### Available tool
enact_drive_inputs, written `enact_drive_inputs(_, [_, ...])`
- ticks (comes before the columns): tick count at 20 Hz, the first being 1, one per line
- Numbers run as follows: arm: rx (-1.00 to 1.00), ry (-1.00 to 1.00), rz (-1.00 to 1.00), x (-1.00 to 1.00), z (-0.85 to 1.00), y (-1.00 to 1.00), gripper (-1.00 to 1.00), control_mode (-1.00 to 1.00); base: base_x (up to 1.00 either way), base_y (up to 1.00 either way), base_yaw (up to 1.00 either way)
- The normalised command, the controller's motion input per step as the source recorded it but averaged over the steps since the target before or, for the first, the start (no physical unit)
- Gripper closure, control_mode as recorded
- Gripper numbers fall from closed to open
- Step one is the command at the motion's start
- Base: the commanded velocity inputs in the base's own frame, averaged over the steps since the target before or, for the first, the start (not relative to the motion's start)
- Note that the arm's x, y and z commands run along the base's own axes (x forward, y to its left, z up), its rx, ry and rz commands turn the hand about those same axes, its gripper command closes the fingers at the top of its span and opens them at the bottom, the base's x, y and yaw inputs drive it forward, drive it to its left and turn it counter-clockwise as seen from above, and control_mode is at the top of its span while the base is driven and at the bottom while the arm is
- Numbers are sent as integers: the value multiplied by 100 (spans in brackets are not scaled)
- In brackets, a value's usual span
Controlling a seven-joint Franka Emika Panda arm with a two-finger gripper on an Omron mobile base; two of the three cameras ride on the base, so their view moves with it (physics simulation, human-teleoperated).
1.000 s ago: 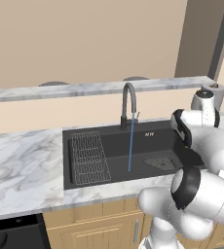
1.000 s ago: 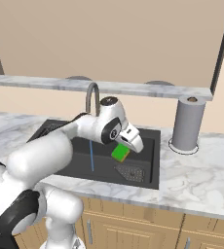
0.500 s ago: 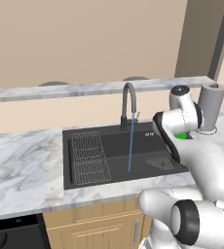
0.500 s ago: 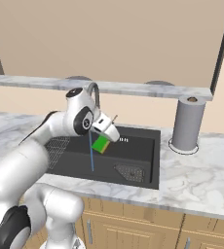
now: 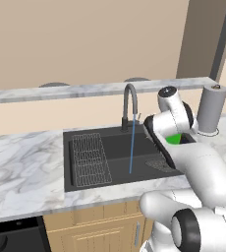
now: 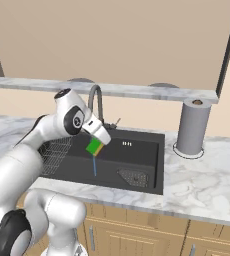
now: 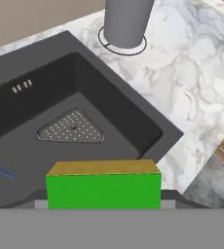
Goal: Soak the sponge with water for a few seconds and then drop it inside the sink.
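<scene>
The pincer (image 6: 98, 143) is clamped on the sponge (image 6: 94, 146), held above the sink (image 6: 147, 182) still short of the water (image 6: 94, 166). It looks light and soft, likely slippery wet; grip its flat sides.

The small rectangular sponge (image 7: 103, 190) is bright green with a mustard-yellow top edge. Behind it, the rectangular sink basin (image 7: 109, 114) is dark charcoal, its triangular mesh drain (image 7: 71, 127) grey with fine dots. Left of the sponge runs a thin blue water stream (image 6: 94, 164). Beyond the sink, the countertop (image 7: 196, 92) is white marble with grey veins, bearing a plain grey cylinder (image 7: 127, 22). The gooseneck faucet (image 5: 128, 106) is grey.
</scene>
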Motion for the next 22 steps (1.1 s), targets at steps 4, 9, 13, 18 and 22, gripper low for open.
enact_drive_inputs(4, [0, -11, -9, -13, 0, 25, 100, -100, 0, 0, 0])
enact_drive_inputs(9, [-1, -20, -8, -15, 0, 34, 100, -100, 0, 0, 0])
enact_drive_inputs(13, [-5, -27, -7, -12, 0, 34, 100, -100, 0, 0, 0])
enact_drive_inputs(18, [-8, -26, -5, -3, 0, 30, 100, -100, 0, 0, 0])
enact_drive_inputs(22, [-7, -13, -6, -1, 0, 26, 100, -100, 0, 0, 0])
